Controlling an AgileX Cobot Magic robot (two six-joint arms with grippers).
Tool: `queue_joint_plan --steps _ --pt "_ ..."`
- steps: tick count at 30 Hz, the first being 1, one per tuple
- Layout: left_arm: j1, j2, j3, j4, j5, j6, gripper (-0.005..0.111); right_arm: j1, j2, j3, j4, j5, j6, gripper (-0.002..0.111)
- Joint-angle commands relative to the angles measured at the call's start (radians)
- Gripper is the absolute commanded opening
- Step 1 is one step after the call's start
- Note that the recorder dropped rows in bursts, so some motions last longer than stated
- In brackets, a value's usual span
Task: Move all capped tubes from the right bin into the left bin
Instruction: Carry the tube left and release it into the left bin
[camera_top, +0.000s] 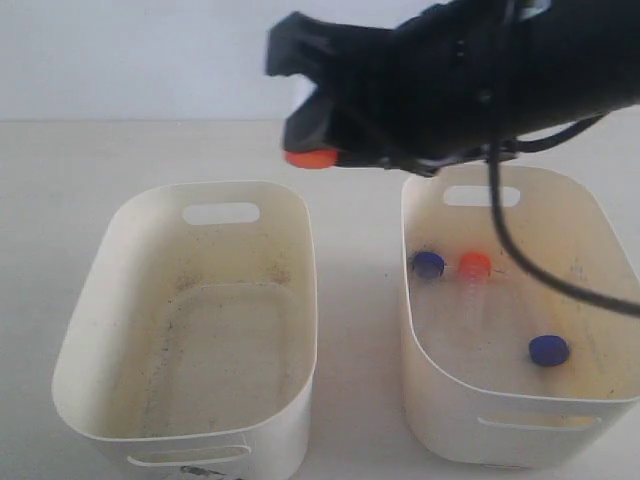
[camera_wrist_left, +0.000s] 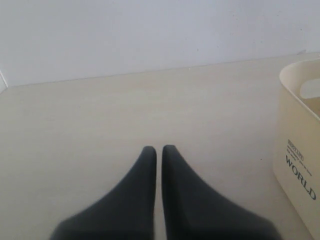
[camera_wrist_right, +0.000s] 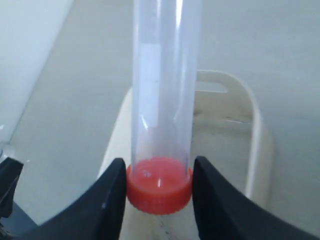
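Note:
My right gripper (camera_top: 318, 140) hangs above the far end of the left bin (camera_top: 100, 300), shut on the orange-red cap (camera_wrist_right: 159, 187) of a clear capped tube (camera_wrist_right: 162, 100). In the exterior view only that cap (camera_top: 311, 158) shows under the black fingers. The right bin (camera_top: 408, 300) holds three more tubes: two with blue caps (camera_top: 428, 264) (camera_top: 548, 350) and one with an orange cap (camera_top: 474, 265). The left bin's floor is speckled and holds nothing. My left gripper (camera_wrist_left: 159, 150) is shut on nothing over bare table; the exterior view does not show it.
Both bins stand side by side on a pale table, a narrow gap between them. A black cable (camera_top: 510, 240) from the right arm droops over the right bin. In the left wrist view a cream bin wall printed "WORLD" (camera_wrist_left: 297, 170) stands beside the left gripper.

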Motion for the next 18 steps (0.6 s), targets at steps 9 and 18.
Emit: queue_joint_plan --steps 9,18 --pt "0.001 -0.002 -0.004 -0.007 -0.015 -0.012 0.004 0.125 0.243 0.000 0.010 -0.183 -0.020 0.040" --pt "0.001 -0.002 -0.004 -0.007 -0.015 -0.012 0.004 0.079 0.220 -0.096 -0.020 -0.027 -0.075 0.052"
